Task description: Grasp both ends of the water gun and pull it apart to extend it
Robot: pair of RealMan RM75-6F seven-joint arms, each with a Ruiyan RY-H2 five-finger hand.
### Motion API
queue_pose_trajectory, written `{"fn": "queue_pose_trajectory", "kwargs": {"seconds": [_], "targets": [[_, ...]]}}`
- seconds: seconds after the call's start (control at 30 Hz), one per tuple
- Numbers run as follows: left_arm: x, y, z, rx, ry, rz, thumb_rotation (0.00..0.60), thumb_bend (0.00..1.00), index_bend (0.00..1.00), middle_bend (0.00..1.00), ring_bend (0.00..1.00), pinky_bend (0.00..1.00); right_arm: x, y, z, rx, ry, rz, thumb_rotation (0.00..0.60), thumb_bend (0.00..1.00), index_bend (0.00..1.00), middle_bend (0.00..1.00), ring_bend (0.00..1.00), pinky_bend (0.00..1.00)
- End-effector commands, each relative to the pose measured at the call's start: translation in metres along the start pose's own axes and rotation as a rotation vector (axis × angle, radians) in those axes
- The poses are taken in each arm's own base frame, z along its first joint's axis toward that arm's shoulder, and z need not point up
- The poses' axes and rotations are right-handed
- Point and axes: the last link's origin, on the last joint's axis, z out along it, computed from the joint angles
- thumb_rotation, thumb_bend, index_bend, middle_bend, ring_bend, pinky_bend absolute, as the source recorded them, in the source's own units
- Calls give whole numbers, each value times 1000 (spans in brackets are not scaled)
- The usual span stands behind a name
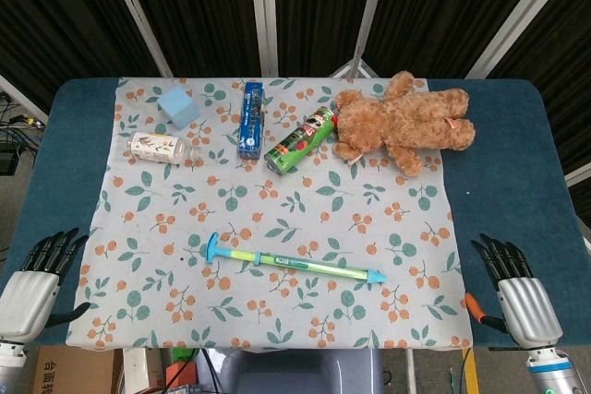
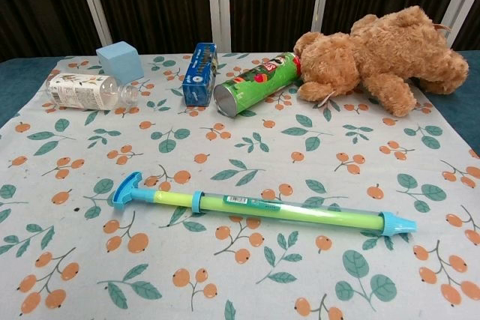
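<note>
A long green water gun [image 1: 294, 263] [image 2: 264, 209] with blue ends lies flat on the floral cloth, near the front. Its blue T-handle [image 1: 211, 248] [image 2: 126, 189] points left and its blue nozzle [image 1: 375, 277] [image 2: 395, 224] points right. My left hand [image 1: 37, 285] hovers above the table's front left corner, fingers apart, holding nothing, well left of the handle. My right hand [image 1: 515, 291] hovers above the front right corner, fingers spread and empty, well right of the nozzle. Neither hand shows in the chest view.
At the back of the floral cloth [image 1: 148, 228] stand a light blue cube [image 1: 177, 107], a lying plastic bottle [image 1: 162, 148], a blue box [image 1: 251, 119], a green can on its side [image 1: 299, 141] and a brown teddy bear [image 1: 404, 123]. The blue table edge [image 1: 517, 182] flanks the cloth.
</note>
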Motion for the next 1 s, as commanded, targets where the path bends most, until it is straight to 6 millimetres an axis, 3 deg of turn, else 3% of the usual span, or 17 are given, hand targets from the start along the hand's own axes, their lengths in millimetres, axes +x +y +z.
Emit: {"fn": "queue_pose_trajectory", "kwargs": {"seconds": [0.03, 0.77, 1.0], "targets": [[0, 0, 0, 0, -1, 0, 600, 114, 0, 0, 0, 75, 1, 0, 0, 0, 2, 0, 600, 389, 0, 0, 0, 0], [-2, 3, 1, 2, -43, 6, 600, 115, 11, 0, 0, 75, -1, 1, -1, -4, -4, -9, 600, 389, 0, 0, 0, 0], [0, 11, 21, -5, -62, 21, 600, 115, 91, 31, 0, 114, -3, 0, 1, 3, -22, 0, 600, 389, 0, 0, 0, 0]]}}
